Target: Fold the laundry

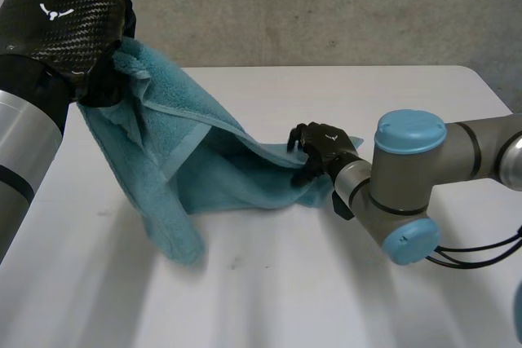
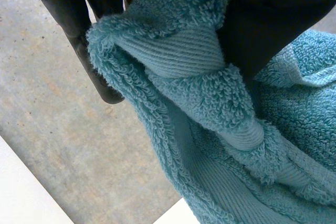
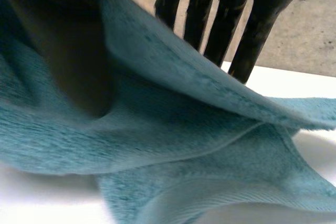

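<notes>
A teal terry towel (image 1: 163, 169) hangs from my left hand (image 1: 61, 22), which is raised above the table's far left. In the left wrist view the thumb (image 2: 273, 19) and fingers (image 2: 84, 40) pinch a bunched corner of the towel (image 2: 210, 129). From that corner one hem runs taut down to my right hand (image 1: 326, 148), low over the table's middle at the towel's right edge. In the right wrist view that edge of the towel (image 3: 184, 145) passes between the thumb (image 3: 68, 51) and the straight fingers (image 3: 247, 30). The towel's lower part rests on the table.
The white table (image 1: 326, 299) stretches in front of and to the right of the towel. My right arm (image 1: 408, 177) lies low across the table's right side. A grey concrete wall (image 1: 326, 6) stands behind the far edge.
</notes>
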`<state>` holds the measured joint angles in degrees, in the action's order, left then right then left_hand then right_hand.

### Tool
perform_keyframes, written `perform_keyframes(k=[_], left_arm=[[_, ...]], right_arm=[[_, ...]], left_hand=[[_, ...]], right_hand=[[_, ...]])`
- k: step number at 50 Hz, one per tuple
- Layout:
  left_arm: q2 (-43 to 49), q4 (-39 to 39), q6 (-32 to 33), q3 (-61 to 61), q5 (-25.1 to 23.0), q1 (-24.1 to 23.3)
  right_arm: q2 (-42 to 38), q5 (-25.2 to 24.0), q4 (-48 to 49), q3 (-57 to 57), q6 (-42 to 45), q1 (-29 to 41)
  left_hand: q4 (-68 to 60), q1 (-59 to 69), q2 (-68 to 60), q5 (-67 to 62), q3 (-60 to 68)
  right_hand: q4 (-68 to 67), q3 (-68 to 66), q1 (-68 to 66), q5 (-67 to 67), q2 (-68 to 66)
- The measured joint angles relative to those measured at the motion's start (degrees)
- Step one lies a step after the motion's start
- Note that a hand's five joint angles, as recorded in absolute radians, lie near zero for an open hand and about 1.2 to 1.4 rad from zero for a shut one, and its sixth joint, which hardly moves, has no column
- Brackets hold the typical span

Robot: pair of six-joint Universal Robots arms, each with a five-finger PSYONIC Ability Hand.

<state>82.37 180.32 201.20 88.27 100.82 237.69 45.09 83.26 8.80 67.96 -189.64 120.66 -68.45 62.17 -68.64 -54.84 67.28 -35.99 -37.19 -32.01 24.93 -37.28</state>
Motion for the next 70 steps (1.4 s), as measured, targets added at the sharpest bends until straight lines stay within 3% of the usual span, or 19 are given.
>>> perform_keyframes(k=[1,4,10,17,22,25,27,30,39,41,45,52,61,70], left_arm=[[-0.13,0.01,0.00,0.15,0.01,0.05],[-0.18,0.00,0.01,0.44,0.01,0.24],[-0.09,0.01,0.18,1.18,-0.10,1.36],[0.47,0.02,0.37,2.35,-0.49,5.21],[1.63,0.00,0.38,3.68,-1.91,8.15],[2.48,-0.01,0.33,4.39,-2.99,9.16],[4.94,-0.08,0.15,6.04,-5.90,11.11],[7.60,-0.15,0.05,7.26,-7.95,11.95],[18.09,-0.23,-0.16,8.79,-10.51,12.74],[22.22,-0.09,-0.19,8.34,-10.47,13.09],[24.97,-0.03,-0.22,7.79,-10.36,13.70],[25.89,-0.06,-0.31,7.93,-10.20,13.84],[24.01,1.28,-0.58,9.96,-9.61,13.13],[26.16,7.78,-0.73,10.61,-5.33,15.11]], right_arm=[[-1.08,0.73,0.03,-1.33,0.29,-0.02],[-1.63,1.70,0.14,-2.78,0.87,-0.32],[2.05,2.86,0.48,-3.12,1.73,-1.46],[18.46,2.69,0.03,0.29,6.50,-8.97],[30.23,0.55,-3.44,3.57,17.54,-12.14],[33.46,-0.25,-5.92,4.62,22.40,-12.56],[37.96,-1.32,-11.84,6.51,31.76,-12.55],[39.49,-1.56,-16.24,8.02,37.49,-12.22],[38.32,-1.27,-25.08,13.36,48.69,-10.88],[35.10,-1.09,-25.85,14.12,50.31,-10.32],[31.70,-0.67,-25.47,13.66,50.51,-9.97],[26.58,0.81,-22.06,12.19,48.68,-9.56],[22.75,2.88,-16.98,12.11,45.05,-9.93],[21.34,3.09,-16.97,13.01,45.21,-10.20]], left_hand=[[0.00,0.00,0.00,0.00,0.00],[0.00,0.00,0.00,0.00,0.00],[0.00,0.00,0.00,0.00,0.00],[-0.01,0.00,-0.01,0.00,0.00],[-0.01,0.00,-0.01,0.00,0.00],[-0.01,0.00,0.00,0.00,0.00],[0.01,0.00,0.01,0.00,0.00],[4.86,-0.26,4.94,1.21,-3.59],[14.97,-9.30,15.40,11.25,-13.64],[25.07,-19.00,25.70,21.43,-23.59],[37.94,-31.26,38.22,34.56,-36.40],[49.42,-41.36,49.23,46.07,-47.68],[51.81,-44.11,51.95,48.70,-50.43],[51.75,-44.11,51.86,48.53,-50.36]], right_hand=[[-19.06,-17.93,-16.93,18.42,-18.54],[-30.89,-29.61,-24.25,30.28,-29.98],[-32.13,-30.45,-24.25,31.06,-30.38],[-32.13,-30.57,-24.25,31.12,-30.38],[-32.13,-30.63,-24.25,31.13,-30.38],[-32.13,-30.65,-24.25,31.15,-30.38],[-32.14,-30.65,-24.25,31.16,-30.38],[-32.14,-30.65,-24.25,31.16,-30.38],[-32.14,-30.66,-24.25,31.17,-30.38],[-32.15,-30.67,-24.25,31.22,-30.38],[-32.15,-30.67,-24.25,31.31,-30.38],[-32.15,-30.67,-24.25,31.36,-30.38],[-32.15,-30.67,-24.25,31.70,-30.38],[-32.15,-30.67,-24.25,31.76,-30.38]])
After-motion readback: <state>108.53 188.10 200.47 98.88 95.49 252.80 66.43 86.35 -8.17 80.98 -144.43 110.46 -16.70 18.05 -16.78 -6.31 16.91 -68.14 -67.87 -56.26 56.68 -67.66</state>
